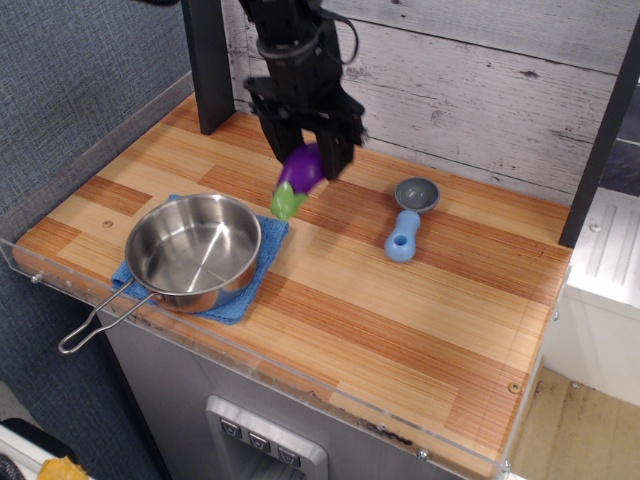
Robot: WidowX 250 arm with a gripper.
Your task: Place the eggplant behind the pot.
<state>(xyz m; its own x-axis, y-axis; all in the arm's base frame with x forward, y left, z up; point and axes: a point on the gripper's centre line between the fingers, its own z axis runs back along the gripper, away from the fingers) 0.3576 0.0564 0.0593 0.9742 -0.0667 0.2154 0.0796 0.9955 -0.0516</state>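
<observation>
The purple eggplant (299,174) with its green stem cap pointing down hangs in my gripper (310,160), which is shut on it. I hold it in the air above the wooden table, just behind and to the right of the pot (194,251). The pot is a shiny steel saucepan standing on a blue cloth (266,250) at the front left, its wire handle pointing to the front-left edge. The eggplant's upper end is hidden between the fingers.
A blue-handled grey scoop (407,216) lies on the table to the right. A black post (208,62) stands at the back left by the plank wall. A clear plastic rim (300,388) runs along the table's front edge.
</observation>
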